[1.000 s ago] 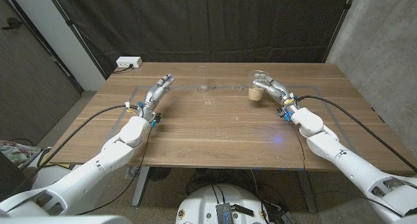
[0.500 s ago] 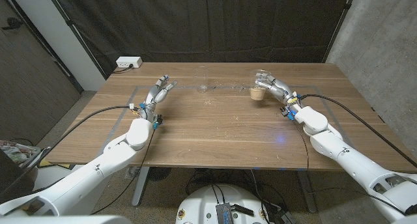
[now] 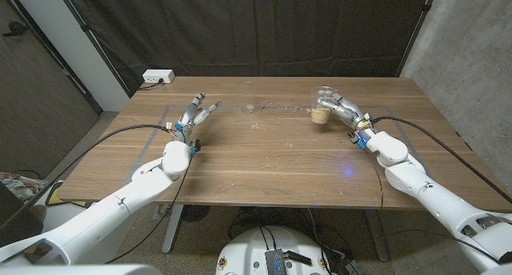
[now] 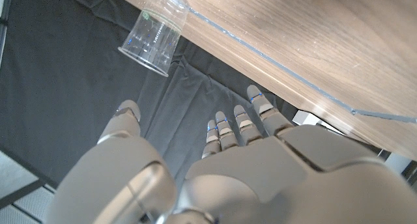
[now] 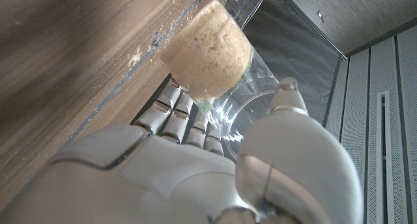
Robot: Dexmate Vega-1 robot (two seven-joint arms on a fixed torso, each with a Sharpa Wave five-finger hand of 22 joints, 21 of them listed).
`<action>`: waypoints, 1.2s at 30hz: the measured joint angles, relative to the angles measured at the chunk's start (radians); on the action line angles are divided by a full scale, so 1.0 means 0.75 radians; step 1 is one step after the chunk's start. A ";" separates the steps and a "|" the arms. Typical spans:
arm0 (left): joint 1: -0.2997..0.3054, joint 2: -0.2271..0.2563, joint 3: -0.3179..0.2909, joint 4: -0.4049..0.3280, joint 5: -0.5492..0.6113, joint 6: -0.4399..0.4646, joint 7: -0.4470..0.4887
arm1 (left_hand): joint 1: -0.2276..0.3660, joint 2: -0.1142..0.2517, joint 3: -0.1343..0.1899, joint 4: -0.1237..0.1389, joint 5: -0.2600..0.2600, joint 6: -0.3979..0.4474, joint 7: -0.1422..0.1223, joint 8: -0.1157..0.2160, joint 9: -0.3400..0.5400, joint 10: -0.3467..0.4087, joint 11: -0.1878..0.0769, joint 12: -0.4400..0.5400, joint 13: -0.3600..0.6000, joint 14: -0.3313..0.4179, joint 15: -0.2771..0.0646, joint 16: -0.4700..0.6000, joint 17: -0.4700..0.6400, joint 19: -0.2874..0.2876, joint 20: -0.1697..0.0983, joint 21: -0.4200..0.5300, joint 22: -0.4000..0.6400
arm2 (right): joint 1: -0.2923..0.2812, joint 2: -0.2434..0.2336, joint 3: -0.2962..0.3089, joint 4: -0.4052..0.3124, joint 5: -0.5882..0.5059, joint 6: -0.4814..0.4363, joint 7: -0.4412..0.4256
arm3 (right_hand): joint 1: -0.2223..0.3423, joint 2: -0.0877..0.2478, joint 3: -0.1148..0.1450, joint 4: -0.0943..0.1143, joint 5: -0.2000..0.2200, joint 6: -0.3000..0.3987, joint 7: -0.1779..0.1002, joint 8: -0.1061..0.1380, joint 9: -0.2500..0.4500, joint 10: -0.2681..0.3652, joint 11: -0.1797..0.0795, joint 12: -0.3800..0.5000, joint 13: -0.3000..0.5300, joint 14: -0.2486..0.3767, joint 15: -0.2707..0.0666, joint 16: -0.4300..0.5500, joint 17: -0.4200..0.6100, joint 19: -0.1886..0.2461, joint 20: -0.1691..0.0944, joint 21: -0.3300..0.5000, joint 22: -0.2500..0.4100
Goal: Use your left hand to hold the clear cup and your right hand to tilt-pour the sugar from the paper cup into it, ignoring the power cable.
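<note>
An empty clear cup (image 3: 250, 99) stands upright at the table's far middle, also seen as the clear cup (image 4: 156, 34) in the left wrist view. My left hand (image 3: 196, 112) is to its left, well apart from it, with fingers (image 4: 225, 129) spread and nothing in them. My right hand (image 3: 338, 106) grips a second cup (image 3: 321, 109) at the far right. That cup looks clear rather than paper and holds brown sugar (image 5: 206, 58) in its bottom. Its base is above the table; I cannot tell how far.
A white power strip (image 3: 158, 77) lies on the table's far left corner. Thin blue tape lines (image 3: 276, 107) mark the wooden table (image 3: 264, 159). A few sugar grains (image 5: 139, 52) lie by the tape. Black cables (image 3: 120, 137) run along both arms.
My right hand has shifted slightly to the right with the sugar cup. My left hand has reached a little further and spread its fingers. The empty clear cup has not moved.
</note>
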 measured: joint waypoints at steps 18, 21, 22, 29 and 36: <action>-0.165 -0.050 0.083 0.107 0.097 0.160 -0.053 | 0.000 0.000 -0.011 -0.011 0.005 -0.026 0.003 0.015 0.027 -0.049 0.007 0.015 0.039 -0.048 0.001 0.000 0.024 -0.014 0.000 0.000 0.000 | -0.007 0.005 0.005 0.014 0.006 0.026 -0.010 | 0.001 -0.001 0.000 0.000 0.000 0.005 -0.005 0.000 0.006 0.000 0.000 0.005 0.012 0.006 -0.006 -0.020 -0.006 0.000 0.000 0.008 -0.002; -0.191 -0.063 0.097 0.149 0.133 0.128 -0.096 | 0.000 0.000 -0.011 -0.011 0.005 -0.026 0.003 0.015 0.028 -0.049 0.007 0.015 0.045 -0.048 0.001 0.000 0.030 -0.014 0.000 0.000 0.000 | -0.019 0.005 0.010 0.006 0.004 0.027 -0.019 | 0.001 -0.001 0.000 0.000 0.000 0.005 -0.005 0.000 0.006 0.000 0.000 0.005 0.012 0.006 -0.006 -0.020 -0.003 0.000 0.000 0.008 -0.004; -0.201 -0.069 0.102 0.165 0.133 0.128 -0.096 | 0.000 0.000 -0.011 -0.011 0.005 -0.030 0.007 0.015 0.028 -0.051 0.008 0.021 0.046 -0.048 0.001 0.000 0.030 -0.014 0.000 0.000 0.000 | -0.019 0.005 0.010 0.006 0.003 0.027 -0.023 | 0.000 -0.001 0.000 0.000 0.000 0.005 -0.005 0.000 0.009 0.000 0.000 0.005 0.013 0.006 -0.006 -0.020 -0.003 0.000 0.000 0.008 -0.007; -0.259 -0.105 0.130 0.261 0.149 0.062 -0.159 | -0.027 -0.041 -0.054 -0.005 0.005 -0.077 0.033 0.015 0.046 -0.090 0.033 0.035 0.075 -0.074 0.008 0.000 0.046 -0.038 0.010 0.000 0.006 | -0.042 -0.008 0.019 -0.026 -0.001 0.027 -0.040 | -0.004 0.004 0.000 0.000 0.000 0.005 -0.005 0.000 0.012 0.000 0.000 0.010 0.013 0.014 0.001 -0.030 -0.003 0.000 0.000 0.008 -0.008; -0.307 -0.142 0.154 0.352 0.148 0.026 -0.193 | -0.066 -0.080 -0.111 -0.007 0.025 -0.103 0.041 0.015 0.058 -0.115 0.045 0.045 0.095 -0.090 0.011 0.000 0.055 -0.045 0.017 0.000 0.006 | -0.057 -0.018 0.026 -0.047 -0.004 0.027 -0.055 | -0.004 0.004 0.006 0.005 0.000 0.005 -0.005 0.000 0.012 0.000 0.000 0.010 0.018 0.014 0.001 -0.035 -0.003 0.000 0.000 0.015 -0.008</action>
